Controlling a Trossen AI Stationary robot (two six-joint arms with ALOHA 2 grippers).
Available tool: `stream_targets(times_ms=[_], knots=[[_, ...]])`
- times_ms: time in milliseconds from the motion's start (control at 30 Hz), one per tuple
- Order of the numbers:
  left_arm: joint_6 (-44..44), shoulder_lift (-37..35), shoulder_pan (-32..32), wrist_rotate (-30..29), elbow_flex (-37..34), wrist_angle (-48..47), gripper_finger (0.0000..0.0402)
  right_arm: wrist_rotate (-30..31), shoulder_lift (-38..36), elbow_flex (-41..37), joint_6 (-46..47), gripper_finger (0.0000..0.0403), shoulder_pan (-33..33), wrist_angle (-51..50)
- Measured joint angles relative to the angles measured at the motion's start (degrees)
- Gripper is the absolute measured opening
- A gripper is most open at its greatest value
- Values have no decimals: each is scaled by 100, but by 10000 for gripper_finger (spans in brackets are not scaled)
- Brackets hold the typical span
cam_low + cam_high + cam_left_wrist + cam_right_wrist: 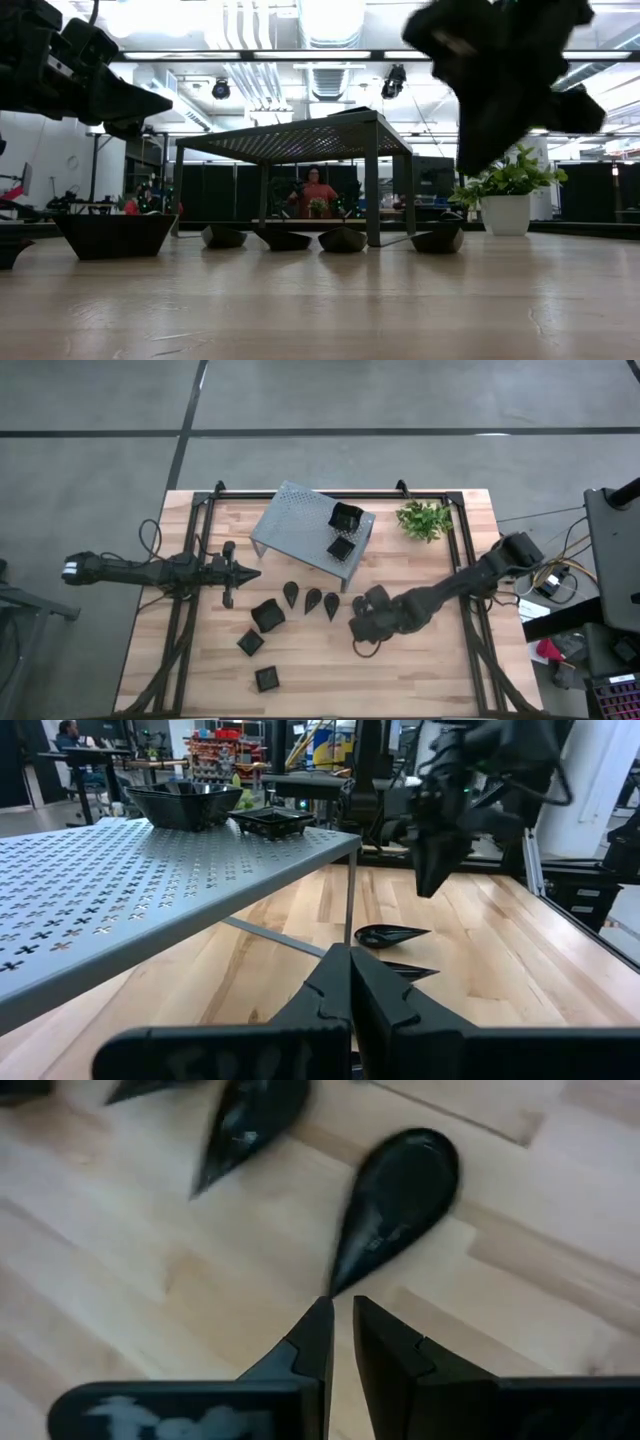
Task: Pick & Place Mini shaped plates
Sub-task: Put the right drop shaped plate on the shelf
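Note:
Four dark teardrop mini plates (pixel 313 600) lie in a row on the wooden table, in front of the grey perforated shelf (pixel 300 520). Three square ones (pixel 267 615) sit nearer the front edge, and two more (pixel 347 517) rest on the shelf top. My right gripper (pixel 340 1312) hangs above the table, pointing steeply down, just short of the pointed tip of the rightmost teardrop plate (pixel 400 1190). Its fingers stand a narrow gap apart with nothing between them. My left gripper (pixel 350 965) waits shut and level beside the shelf's left end (pixel 255 572).
A small green plant (pixel 424 520) in a white pot stands at the far right of the table. The shelf stands on thin legs (pixel 371 185), with room beneath its top. Bare wood lies at the front right (pixel 420 670). People show in the room behind (pixel 316 195).

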Motion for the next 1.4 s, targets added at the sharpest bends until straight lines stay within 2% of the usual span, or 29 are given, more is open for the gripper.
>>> stream_targets(times_ms=[100,233,500,833,1033,1167,1400], knots=[[-1,7,-1,0,2,-3,0,-407,-230,-462,211,41,-112,232],[1,7,1,0,1,-10,0,-479,-528,-988,513,41,-275,641],[-1,15,0,0,0,-79,0,-661,-597,-1815,183,48,-711,2580],[1,27,0,0,0,-130,0,-934,-578,-2134,384,98,-784,2644],[-1,39,-1,0,2,-135,0,-837,-579,-2135,446,130,-807,2677],[-1,39,0,-1,1,-140,0,-801,-555,-2144,486,133,-807,2685],[0,39,0,0,0,-143,0,-664,-555,-2150,473,114,-820,2701]])
